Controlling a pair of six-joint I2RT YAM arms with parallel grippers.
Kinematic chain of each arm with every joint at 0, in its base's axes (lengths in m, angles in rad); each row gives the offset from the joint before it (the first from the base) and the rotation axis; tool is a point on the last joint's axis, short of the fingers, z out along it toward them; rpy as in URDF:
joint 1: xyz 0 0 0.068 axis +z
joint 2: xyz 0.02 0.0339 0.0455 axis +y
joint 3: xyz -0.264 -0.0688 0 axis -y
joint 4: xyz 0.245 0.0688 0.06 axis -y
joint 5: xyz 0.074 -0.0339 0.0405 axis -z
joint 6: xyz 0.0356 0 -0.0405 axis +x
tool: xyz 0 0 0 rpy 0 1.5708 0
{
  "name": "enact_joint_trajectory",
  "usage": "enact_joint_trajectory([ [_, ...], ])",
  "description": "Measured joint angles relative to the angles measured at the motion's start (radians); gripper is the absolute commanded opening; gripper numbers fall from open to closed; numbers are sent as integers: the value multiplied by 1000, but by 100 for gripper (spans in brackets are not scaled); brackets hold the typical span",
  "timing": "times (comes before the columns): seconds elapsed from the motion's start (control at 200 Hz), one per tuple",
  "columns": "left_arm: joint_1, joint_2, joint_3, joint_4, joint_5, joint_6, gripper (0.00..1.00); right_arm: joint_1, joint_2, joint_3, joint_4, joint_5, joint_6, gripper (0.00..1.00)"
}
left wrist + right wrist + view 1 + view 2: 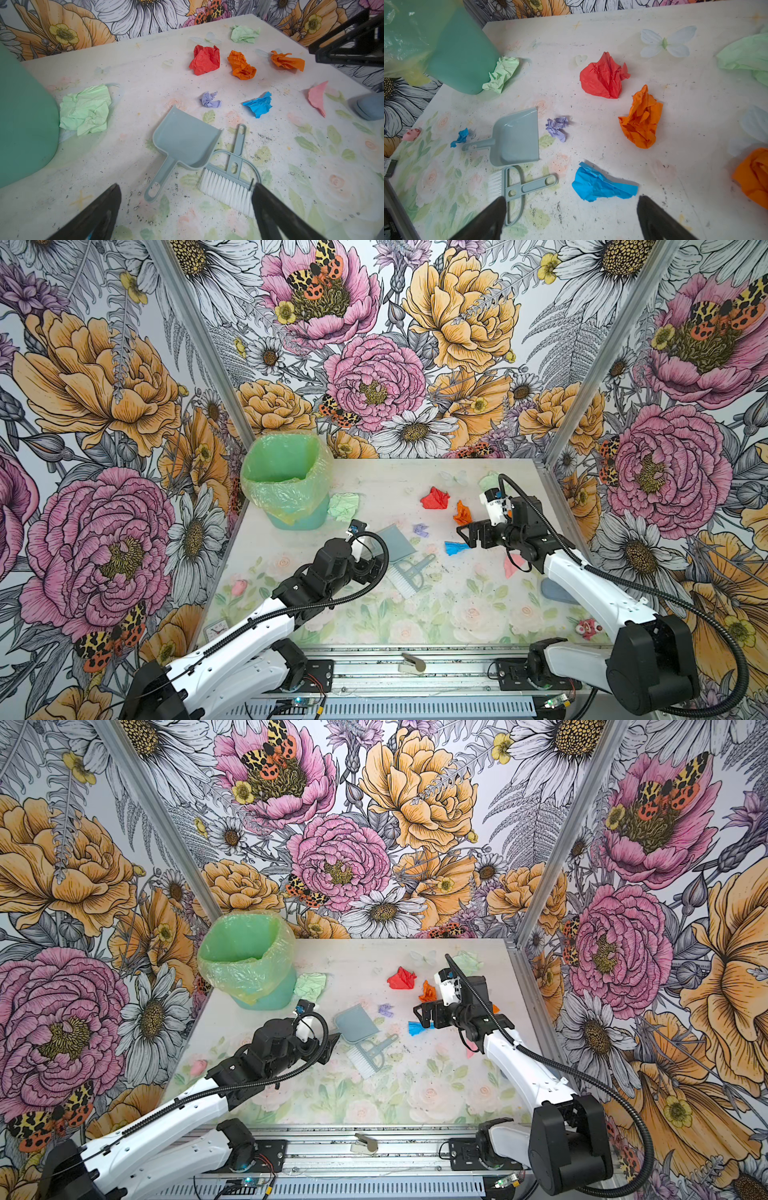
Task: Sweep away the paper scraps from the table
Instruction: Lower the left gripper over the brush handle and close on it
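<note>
Crumpled paper scraps lie over the far half of the table [415, 614]: red [434, 498], orange [462, 513], blue [456, 548], lilac [420, 529], pink [512, 564] and pale green [344, 507]. The left wrist view shows a second orange scrap [287, 62]. A grey-blue dustpan [395, 543] and brush [409, 576] lie side by side mid-table. My left gripper [186, 187] hovers open just short of the dustpan handle [154, 190] and the brush bristles [224, 191]. My right gripper [571, 198] hangs open beside the blue scrap [600, 185], empty.
A green bin [286, 485] lined with a plastic bag stands at the far left corner. A grey-blue pad [557, 591] lies under the right arm. Small pink figures sit at the left [239, 587] and near right [588, 628] edges. Dark specks dot the tabletop.
</note>
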Motion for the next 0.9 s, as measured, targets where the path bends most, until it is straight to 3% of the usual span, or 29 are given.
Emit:
enact_joint_trajectory([
  [0.64,-196,463,297,-106,63,119,99,39,29,0,-8,13,-7,100],
  [0.901,-217,571,374,-152,64,124,99,40,29,0,-8,23,-7,100],
])
